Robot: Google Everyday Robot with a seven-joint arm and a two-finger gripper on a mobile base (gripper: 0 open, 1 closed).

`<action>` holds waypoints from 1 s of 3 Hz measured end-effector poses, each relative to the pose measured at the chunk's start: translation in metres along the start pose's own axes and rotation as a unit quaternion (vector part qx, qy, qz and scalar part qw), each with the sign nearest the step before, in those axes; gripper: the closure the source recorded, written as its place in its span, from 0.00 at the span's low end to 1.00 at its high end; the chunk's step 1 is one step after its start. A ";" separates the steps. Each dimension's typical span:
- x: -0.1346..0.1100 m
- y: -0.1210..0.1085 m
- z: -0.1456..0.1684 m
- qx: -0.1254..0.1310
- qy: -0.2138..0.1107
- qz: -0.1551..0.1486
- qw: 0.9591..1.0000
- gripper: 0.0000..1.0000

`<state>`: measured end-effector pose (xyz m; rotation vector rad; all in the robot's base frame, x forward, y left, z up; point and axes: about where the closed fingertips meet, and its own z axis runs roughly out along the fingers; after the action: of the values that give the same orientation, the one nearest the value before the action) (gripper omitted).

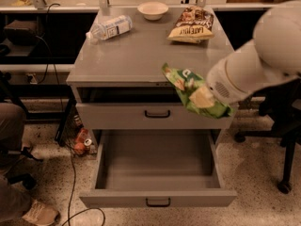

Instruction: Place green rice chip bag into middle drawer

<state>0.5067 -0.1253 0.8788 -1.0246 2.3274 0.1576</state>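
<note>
The green rice chip bag (187, 85) hangs in the air at the cabinet's front right corner, in front of the right end of the upper drawer. My gripper (203, 98) is shut on it; one pale finger shows against the bag's lower part, and the big white arm (254, 65) reaches in from the right. The middle drawer (155, 161) is pulled fully open below the bag and is empty. Its black handle (157, 202) is on the front wall.
On the cabinet top lie a plastic water bottle (109, 27), a white bowl (153, 9) and a yellow-and-brown chip bag (193, 25). The upper drawer (131, 116) is closed. A person's shoe (40, 213) is at the left, cans (81, 142) on the floor, a chair base (282, 173) at the right.
</note>
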 end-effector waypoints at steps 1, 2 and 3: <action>0.031 0.023 0.005 -0.023 0.037 -0.023 0.999 1.00; 0.055 0.050 0.031 -0.080 0.076 -0.047 0.993 1.00; 0.056 0.051 0.033 -0.083 0.074 -0.048 0.993 1.00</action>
<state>0.4559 -0.1146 0.8146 -1.2678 2.4239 0.2482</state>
